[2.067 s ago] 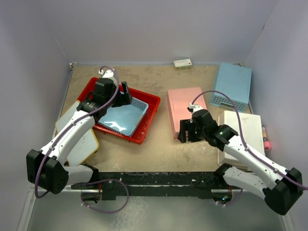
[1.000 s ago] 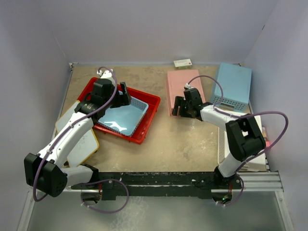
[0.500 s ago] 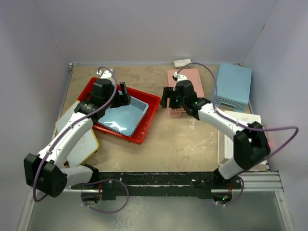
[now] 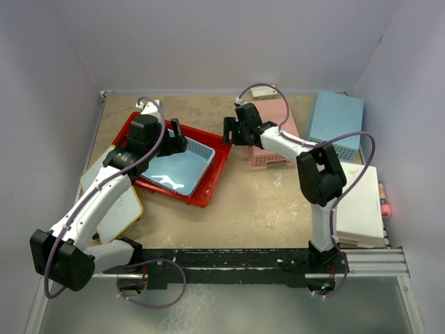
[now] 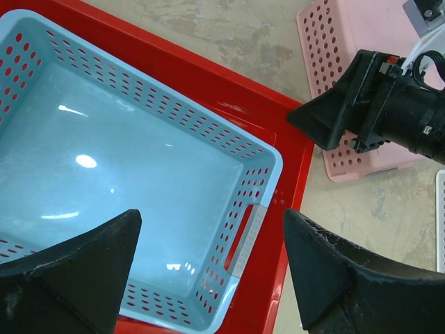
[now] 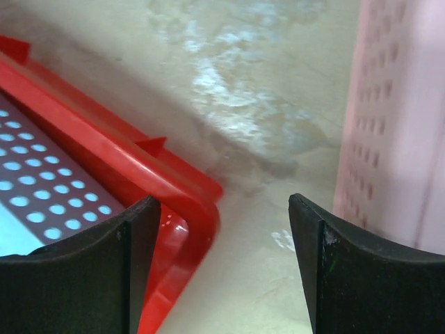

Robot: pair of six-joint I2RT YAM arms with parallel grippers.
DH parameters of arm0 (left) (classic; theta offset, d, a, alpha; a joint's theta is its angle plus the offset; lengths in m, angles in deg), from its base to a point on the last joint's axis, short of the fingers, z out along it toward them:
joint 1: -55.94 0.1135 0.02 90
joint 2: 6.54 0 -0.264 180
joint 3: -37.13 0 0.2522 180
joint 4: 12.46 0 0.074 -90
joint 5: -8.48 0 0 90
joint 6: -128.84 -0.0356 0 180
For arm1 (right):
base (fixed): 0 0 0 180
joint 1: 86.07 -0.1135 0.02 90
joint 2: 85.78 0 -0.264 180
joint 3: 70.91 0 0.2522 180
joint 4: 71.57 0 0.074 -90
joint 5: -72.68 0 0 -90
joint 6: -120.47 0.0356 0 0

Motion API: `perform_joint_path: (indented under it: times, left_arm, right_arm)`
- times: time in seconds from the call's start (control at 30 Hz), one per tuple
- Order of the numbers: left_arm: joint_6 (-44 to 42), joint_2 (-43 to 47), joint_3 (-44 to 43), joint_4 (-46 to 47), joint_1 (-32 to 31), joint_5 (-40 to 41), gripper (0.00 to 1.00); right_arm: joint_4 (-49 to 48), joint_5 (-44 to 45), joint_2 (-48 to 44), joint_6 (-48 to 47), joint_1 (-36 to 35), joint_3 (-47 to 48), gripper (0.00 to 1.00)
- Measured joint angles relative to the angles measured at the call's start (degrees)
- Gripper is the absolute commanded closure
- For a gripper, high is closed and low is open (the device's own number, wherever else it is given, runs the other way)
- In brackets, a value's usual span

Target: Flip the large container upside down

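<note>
The large container is a shallow red tray (image 4: 208,182), upright at the left of the table, with a light-blue perforated basket (image 4: 182,169) lying in it. My left gripper (image 4: 178,135) hovers open and empty over the tray's far side; in the left wrist view (image 5: 208,278) its jaws straddle the basket's handle end (image 5: 125,167) and the red rim (image 5: 295,174). My right gripper (image 4: 228,131) is open and empty just beyond the tray's far right corner. In the right wrist view (image 6: 222,271) that red corner (image 6: 177,202) lies by the left finger.
An upturned pink basket (image 4: 277,142) sits right behind my right gripper, also in the right wrist view (image 6: 403,125). An upturned light-blue basket (image 4: 337,118), a white basket (image 4: 361,202), a small white box (image 4: 263,91) and a flat white-and-yellow board (image 4: 122,209) lie around. Walls enclose the table.
My right arm has swung left from the pink basket to the tray's far right corner. The pink basket ended up farther back. My left arm has hardly moved.
</note>
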Motion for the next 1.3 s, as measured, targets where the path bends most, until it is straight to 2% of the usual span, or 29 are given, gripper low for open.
perform_joint_path:
  times: [0.4,0.67,0.87,1.1,1.3]
  left_arm:
    - [0.00,0.55,0.00,-0.55,0.00,0.15,0.20]
    - [0.00,0.55,0.00,-0.55,0.00,0.15,0.20]
    - [0.00,0.52,0.00,-0.55,0.00,0.15,0.20]
    - [0.00,0.52,0.00,-0.55,0.00,0.15,0.20]
    - [0.00,-0.26,-0.09,-0.50,-0.09,0.02,0.20]
  right_arm:
    - [3.26,5.84,-0.28,2.40,9.84,0.20,0.24]
    - [4.98,9.64,-0.28,3.74,10.58,0.22,0.22]
    - [5.25,7.06,-0.83,3.52,10.51,-0.07,0.16]
    - [-0.07,-0.74,-12.50,1.73,10.51,-7.98,0.12]
    - [-4.39,-5.16,-22.80,0.24,10.49,-15.06,0.15]
